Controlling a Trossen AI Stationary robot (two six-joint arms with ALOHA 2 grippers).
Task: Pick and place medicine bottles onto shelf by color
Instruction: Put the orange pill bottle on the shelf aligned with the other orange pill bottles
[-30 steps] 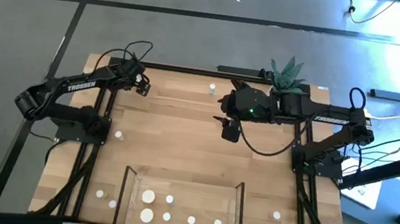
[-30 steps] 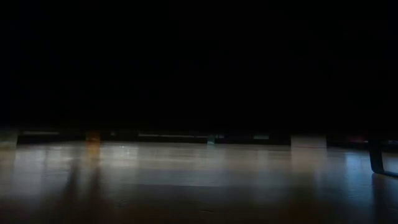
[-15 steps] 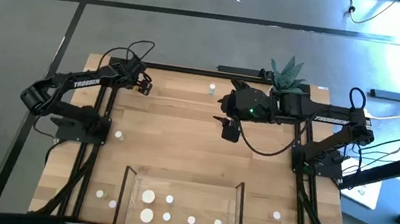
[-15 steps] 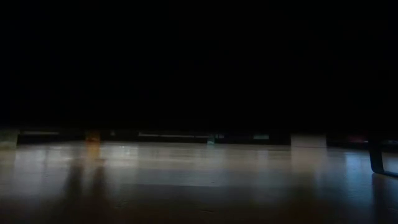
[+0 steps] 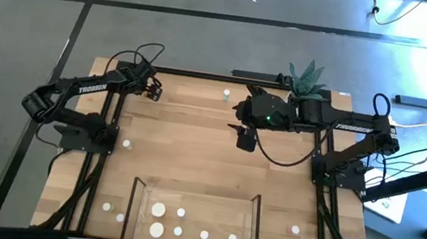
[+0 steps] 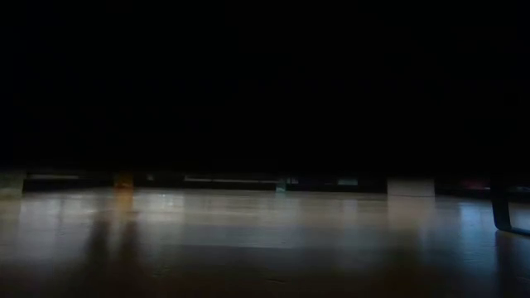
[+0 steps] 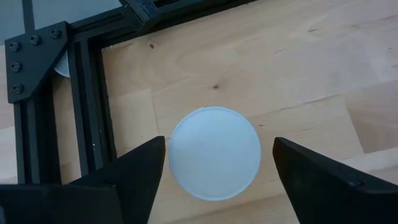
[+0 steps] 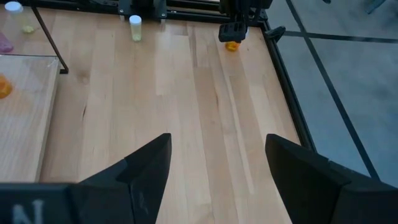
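From above, the left end effector [image 5: 152, 90] hangs over the far left corner of the worktop [image 5: 193, 150], and only its wrist camera shows what lies under it: a white-capped bottle [image 7: 214, 152] seen cap-on, centred between the two dark fingers [image 7: 134, 177], which stand wide on either side without touching it. The right end effector [image 5: 245, 138] hovers over the middle of the far half, its fingers spread wide with nothing between them; its wrist camera alone picks out colours, an orange bottle [image 8: 231, 45] under the other arm's tip and a pale yellow one [image 8: 135, 27] near the rail. The overhead picture gives eleven more white caps: six on the shelf [image 5: 193, 219] at the near edge, two just off its left end, one off its right end, one by the left edge and one near the far edge. A potted plant [image 5: 308, 82] sits at the far edge. The table-level picture is almost black, and only a few dim shapes on it can be made out.
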